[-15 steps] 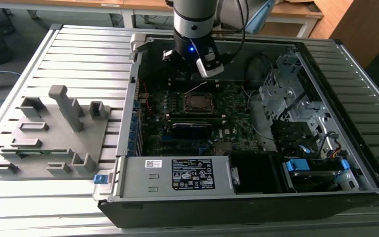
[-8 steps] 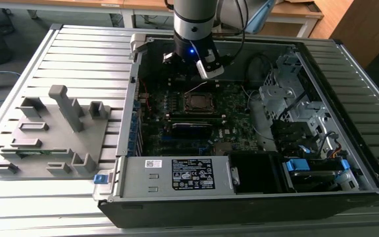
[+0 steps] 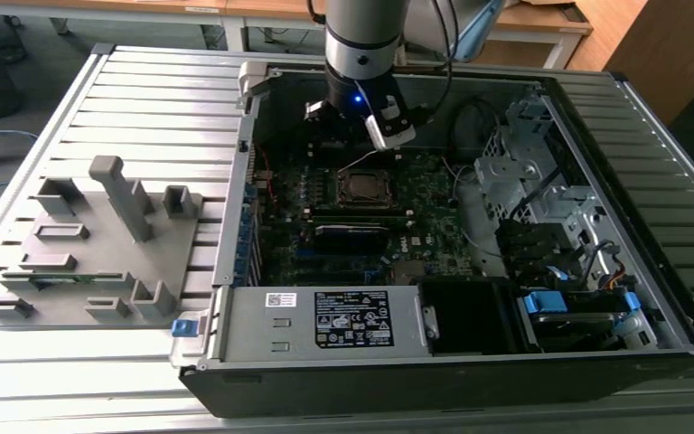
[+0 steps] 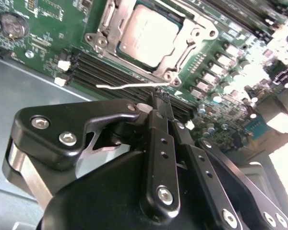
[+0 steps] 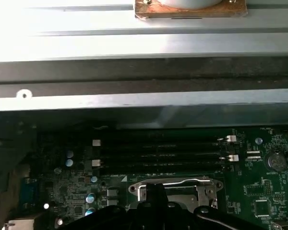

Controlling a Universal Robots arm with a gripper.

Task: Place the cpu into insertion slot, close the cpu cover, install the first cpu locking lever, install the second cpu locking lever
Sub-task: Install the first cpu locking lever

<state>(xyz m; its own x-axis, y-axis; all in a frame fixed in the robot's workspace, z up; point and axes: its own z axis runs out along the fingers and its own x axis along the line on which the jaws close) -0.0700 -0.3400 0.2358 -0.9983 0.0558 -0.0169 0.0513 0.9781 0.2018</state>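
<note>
An open computer case lies flat on a slatted metal table, with a grey power supply box at the lower centre of the exterior view and a grey plastic holder tray at that view's left. The robot arm comes down from the top centre, and its gripper hangs inside the case just above the insertion slot, which sits near the middle of the green circuit board. In the second wrist view the cpu rests in the slot, grey metal top facing up, and the silver cpu cover lies flat around it like a frame. A thin silver wire lever sticks out sideways from one corner of the slot, above the long black memory slots. The black fingers of the gripper are drawn together, their tips right at this wire. They do not actually pinch the wire.
</note>
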